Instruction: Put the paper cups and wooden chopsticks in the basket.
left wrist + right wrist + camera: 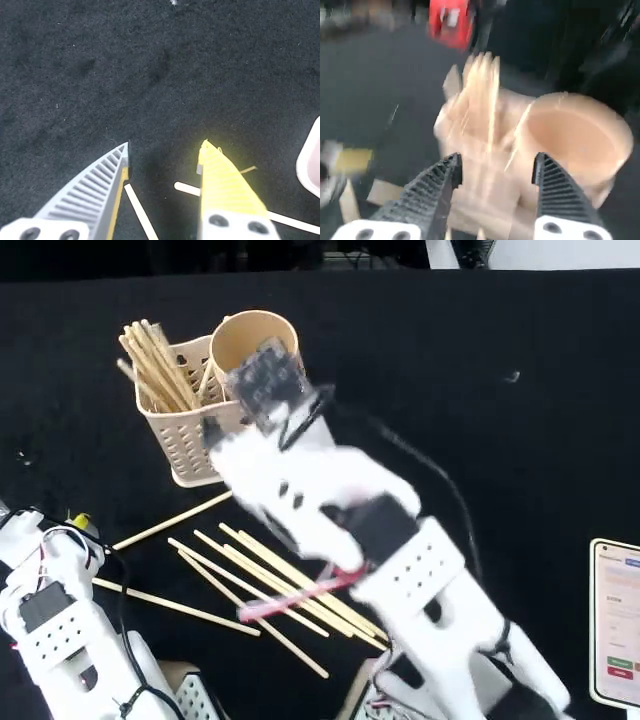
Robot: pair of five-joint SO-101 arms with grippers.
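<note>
The left fingers are released, their tips spread just above the black desk, and they hold nothing. One wooden chopstick lies on the desk in the gap between them, close to the grey finger. A second chopstick runs behind the yellow finger. The basket sits well ahead of the left fingers and just ahead of the right fingers, with a bundle of chopsticks standing in it. A paper cup rises at the basket's end, mouth up, just past one right fingertip. The right fingers are released as well and empty, and the basket's wall shows in the gap between them. Behind them, beside the right arm, loose chopsticks lie scattered on the desk.
</note>
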